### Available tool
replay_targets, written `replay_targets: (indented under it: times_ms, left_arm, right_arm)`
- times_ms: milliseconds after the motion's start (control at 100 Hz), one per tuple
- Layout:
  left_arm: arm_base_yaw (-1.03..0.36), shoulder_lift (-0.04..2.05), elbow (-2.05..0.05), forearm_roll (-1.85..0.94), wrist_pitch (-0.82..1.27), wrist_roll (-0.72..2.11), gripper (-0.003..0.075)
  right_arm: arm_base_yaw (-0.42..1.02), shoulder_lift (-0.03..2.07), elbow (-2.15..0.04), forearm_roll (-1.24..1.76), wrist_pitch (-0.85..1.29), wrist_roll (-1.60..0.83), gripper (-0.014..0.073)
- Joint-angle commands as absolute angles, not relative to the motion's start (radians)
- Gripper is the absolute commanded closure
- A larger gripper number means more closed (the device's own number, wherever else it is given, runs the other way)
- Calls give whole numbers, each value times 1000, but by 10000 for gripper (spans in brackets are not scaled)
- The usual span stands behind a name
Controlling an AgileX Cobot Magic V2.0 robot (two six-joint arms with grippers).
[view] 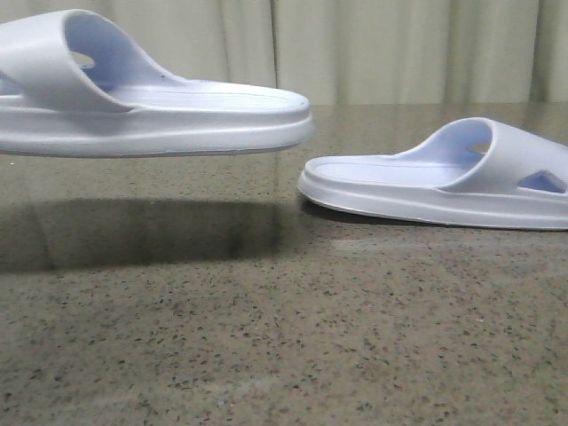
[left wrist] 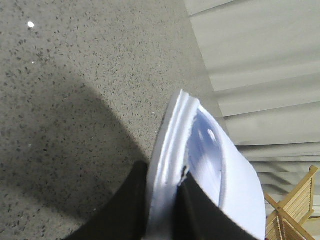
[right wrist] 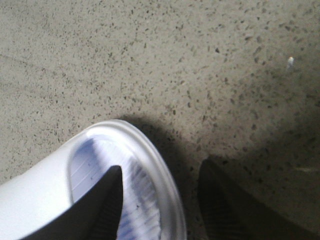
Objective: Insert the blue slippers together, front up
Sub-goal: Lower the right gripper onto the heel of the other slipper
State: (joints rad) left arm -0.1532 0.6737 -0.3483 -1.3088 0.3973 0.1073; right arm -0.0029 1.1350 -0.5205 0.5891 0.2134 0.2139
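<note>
The left slipper (view: 146, 98) is a very pale blue, almost white moulded foam slide with a wide strap, a cut-out in the strap's side and a thick sole; it hangs level above the tabletop at the left, sole down, its open heel end pointing right and a dark shadow lying beneath it. The right slipper (view: 444, 177), of the same make with a triangular cut-out in its strap, lies flat on its sole on the tabletop at the right, farther back, its heel end pointing left toward the raised one, the two just apart.
</note>
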Motion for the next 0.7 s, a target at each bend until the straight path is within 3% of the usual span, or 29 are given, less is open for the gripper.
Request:
replay_targets:
  times_ms: [0,400,690]
  left_arm:
    - [-156,677,-379,-1339,385,108,704]
    - [-156,677,-379,-1339,387,108,704]
    - [-156,677,-379,-1339,388,108,704]
  right_arm:
    - [17,1133,-541,591,191,212,295]
    - [67,1135,-541,591,141,212,309]
    - [67,1135,-541,589,125,212,615]
